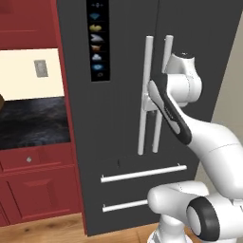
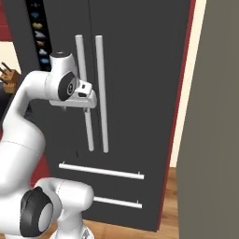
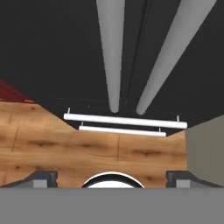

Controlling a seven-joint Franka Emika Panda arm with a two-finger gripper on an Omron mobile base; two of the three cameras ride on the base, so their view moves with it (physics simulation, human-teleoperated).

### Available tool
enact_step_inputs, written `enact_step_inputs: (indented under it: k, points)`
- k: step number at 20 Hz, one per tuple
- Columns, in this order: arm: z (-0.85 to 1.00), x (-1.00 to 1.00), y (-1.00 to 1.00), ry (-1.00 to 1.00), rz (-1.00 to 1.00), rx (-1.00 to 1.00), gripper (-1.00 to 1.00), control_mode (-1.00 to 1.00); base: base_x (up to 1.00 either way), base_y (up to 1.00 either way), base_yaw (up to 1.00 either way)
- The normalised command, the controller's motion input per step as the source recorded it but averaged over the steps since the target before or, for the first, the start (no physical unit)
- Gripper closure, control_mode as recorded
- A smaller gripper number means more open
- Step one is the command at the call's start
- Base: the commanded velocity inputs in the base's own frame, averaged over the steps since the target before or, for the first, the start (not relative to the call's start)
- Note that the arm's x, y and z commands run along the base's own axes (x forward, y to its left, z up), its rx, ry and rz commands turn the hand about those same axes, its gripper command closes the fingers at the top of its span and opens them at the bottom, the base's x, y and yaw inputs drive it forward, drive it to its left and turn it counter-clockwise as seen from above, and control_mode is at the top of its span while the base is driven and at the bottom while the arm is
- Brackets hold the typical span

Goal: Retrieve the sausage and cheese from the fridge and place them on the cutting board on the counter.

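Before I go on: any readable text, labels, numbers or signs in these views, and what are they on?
No readable words, brands or numbers.
Fridge icon panel: a column of small pictograms, no lettering; too small to tell what each one shows.
Wall plate above the counter: blank.

Flat, even light is cast over all three rendered views, with no glare and no hard shadows. Edges are slightly softened throughout (most visibly on the fridge (image 1: 118, 118) handles), and no edge distortion is seen.
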Motion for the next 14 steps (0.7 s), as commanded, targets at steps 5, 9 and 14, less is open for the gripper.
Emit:
enact_step_inputs:
  k: [5, 9, 14]
  points:
    - [0.00, 0.00, 0.00, 0.00, 0.00, 0.00, -1.00, 1.00, -0.21, -0.27, -0.01]
    - [0.00, 0.00, 0.00, 0.00, 0.00, 0.00, -1.00, 1.00, -0.15, -0.01, 0.00]
    - [0.00, 0.00, 0.00, 0.00, 0.00, 0.00, -1.00, 1.00, -0.04, 0.00, 0.00]
